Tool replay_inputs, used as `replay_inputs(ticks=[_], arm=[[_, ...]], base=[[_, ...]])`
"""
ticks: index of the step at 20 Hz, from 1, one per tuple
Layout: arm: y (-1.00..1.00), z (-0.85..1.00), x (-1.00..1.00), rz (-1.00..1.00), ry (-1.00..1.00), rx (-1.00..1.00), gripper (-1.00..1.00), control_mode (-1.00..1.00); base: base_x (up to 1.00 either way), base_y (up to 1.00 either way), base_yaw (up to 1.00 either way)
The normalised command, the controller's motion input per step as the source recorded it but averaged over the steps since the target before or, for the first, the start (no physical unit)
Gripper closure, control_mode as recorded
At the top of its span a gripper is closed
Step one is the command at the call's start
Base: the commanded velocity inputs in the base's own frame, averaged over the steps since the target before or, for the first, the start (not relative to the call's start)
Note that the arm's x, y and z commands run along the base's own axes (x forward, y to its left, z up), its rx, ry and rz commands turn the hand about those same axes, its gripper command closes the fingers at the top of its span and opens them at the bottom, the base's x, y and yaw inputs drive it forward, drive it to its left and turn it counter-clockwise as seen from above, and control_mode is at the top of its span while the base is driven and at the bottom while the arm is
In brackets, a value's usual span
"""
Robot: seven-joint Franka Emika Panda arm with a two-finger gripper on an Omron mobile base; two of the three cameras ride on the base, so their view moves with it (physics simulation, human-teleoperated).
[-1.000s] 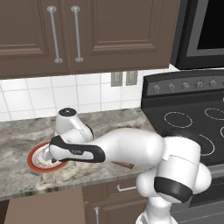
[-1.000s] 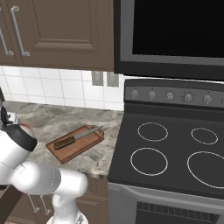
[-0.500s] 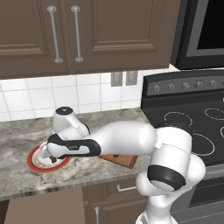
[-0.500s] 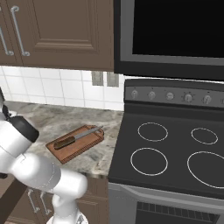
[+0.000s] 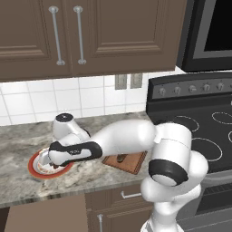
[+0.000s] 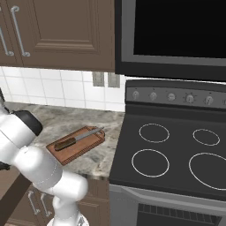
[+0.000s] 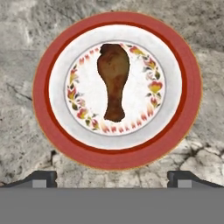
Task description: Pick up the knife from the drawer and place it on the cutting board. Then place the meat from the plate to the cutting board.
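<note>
The meat [image 7: 114, 80] lies centred on the plate [image 7: 59, 131], thick end pointing away from the released fingers [image 7: 43, 178].

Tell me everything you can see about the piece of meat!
The meat is a small brown drumstick, dark and glossy like cooked chicken. One end is fat and round, the other narrows to a thin stub. It lies flat in the middle of the plate, inside the ring of little red and yellow flowers, and touches nothing but the plate. The open gripper hangs straight above it with its two dark tips spread wide, not touching it.
</note>
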Motion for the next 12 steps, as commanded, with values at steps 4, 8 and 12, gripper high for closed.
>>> replay_inputs(ticks=[4,8,12], arm=[[0.18,-0.16,0.13,-0.02,0.00,-0.01,-1.00,-1.00],[0.03,-0.14,0.13,-0.05,0.00,0.00,-1.00,-1.00],[0.12,-0.06,0.16,-0.08,0.00,-0.02,-1.00,-1.00]], base=[[0.00,0.00,0.00],[0.00,0.00,0.00],[0.00,0.00,0.00]])
